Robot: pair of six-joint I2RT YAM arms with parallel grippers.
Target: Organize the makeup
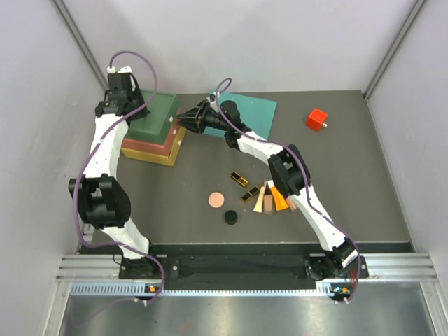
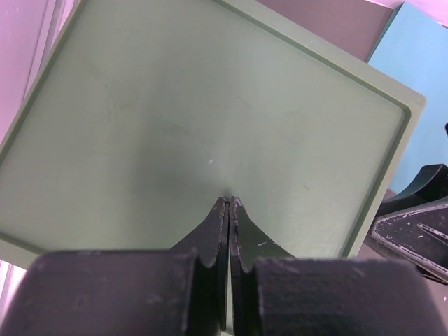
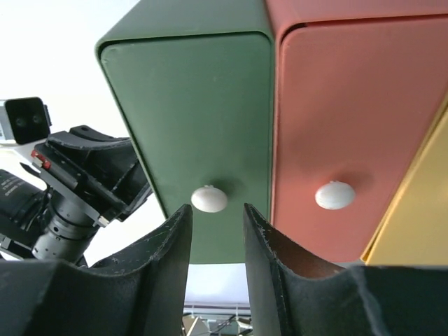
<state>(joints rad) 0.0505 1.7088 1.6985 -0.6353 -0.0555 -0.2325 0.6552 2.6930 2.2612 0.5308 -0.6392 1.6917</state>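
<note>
The makeup lies loose on the table: two black-and-gold cases [image 1: 239, 178] [image 1: 250, 194], a pink disc [image 1: 215, 200], a black round jar [image 1: 231, 218], and beige [image 1: 260, 199], brown [image 1: 268, 204] and orange [image 1: 280, 198] tubes. My left gripper [image 1: 142, 110] [image 2: 229, 203] is shut and empty, its tips on the top of the green drawer unit [image 2: 210, 126]. My right gripper [image 1: 183, 118] [image 3: 217, 210] is open at the green drawer front [image 3: 196, 105]. Its white knob [image 3: 209, 199] sits just ahead of the tips, between the jaws.
The green drawer tops a stack [image 1: 154, 133] over a red drawer [image 3: 364, 126] with its own knob [image 3: 334, 195] and a yellow one [image 3: 420, 224]. A teal mat [image 1: 255, 112] lies behind my right arm. A red cube [image 1: 317, 119] stands at the back right.
</note>
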